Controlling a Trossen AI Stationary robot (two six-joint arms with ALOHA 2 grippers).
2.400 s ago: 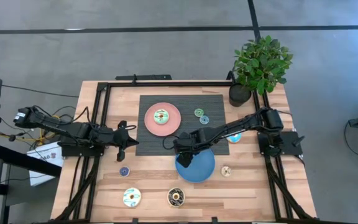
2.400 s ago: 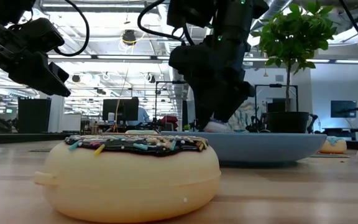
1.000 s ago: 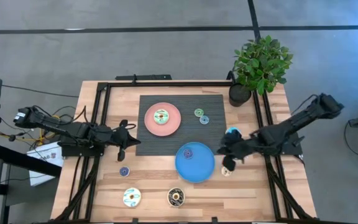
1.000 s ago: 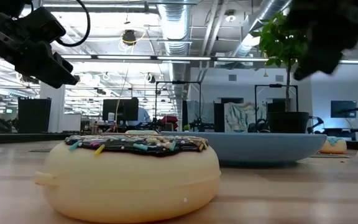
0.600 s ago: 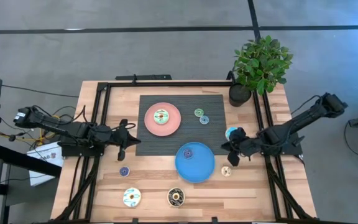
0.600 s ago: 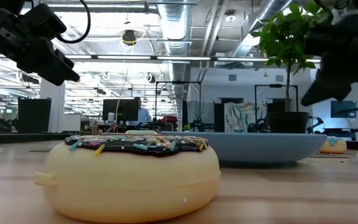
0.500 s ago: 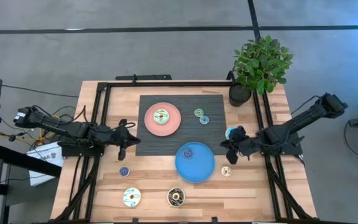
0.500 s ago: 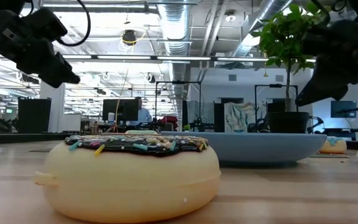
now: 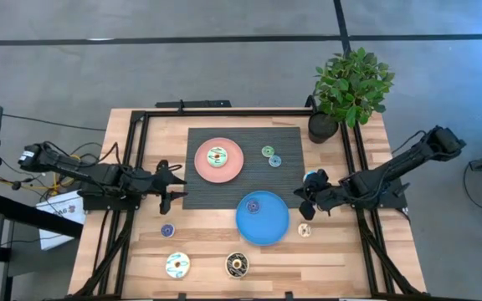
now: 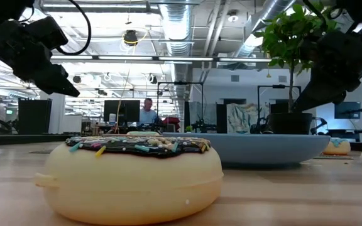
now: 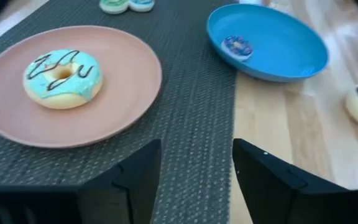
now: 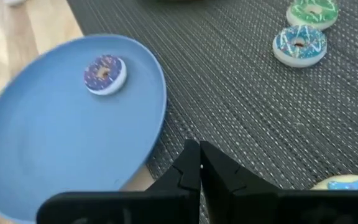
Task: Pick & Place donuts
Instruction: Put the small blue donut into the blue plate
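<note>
My left gripper (image 9: 167, 186) hovers open at the dark mat's left edge, nothing between its fingers (image 11: 196, 171). Ahead of it a teal-iced donut (image 11: 62, 76) lies on the pink plate (image 9: 218, 160). My right gripper (image 9: 305, 206) is shut (image 12: 194, 165) and empty, between the blue plate (image 9: 262, 219) and a blue-iced donut (image 9: 312, 177). A small purple donut (image 12: 105, 74) lies on the blue plate. Small green (image 9: 268, 151) and blue (image 9: 275, 160) donuts rest on the mat. A small cream donut (image 9: 305, 229) sits near my right gripper.
Near the front edge lie a white-iced donut (image 9: 177, 264) and a dark-brown-iced one (image 9: 237, 264), with a small purple donut (image 9: 167, 229) to their left. A potted plant (image 9: 350, 88) stands at the far right corner. Black frame rails run along both sides.
My left gripper has opened, staying at the mat's left edge. My right gripper, now shut, has drawn back to the right, away from over the blue plate. The small purple donut has been set down on the blue plate.
</note>
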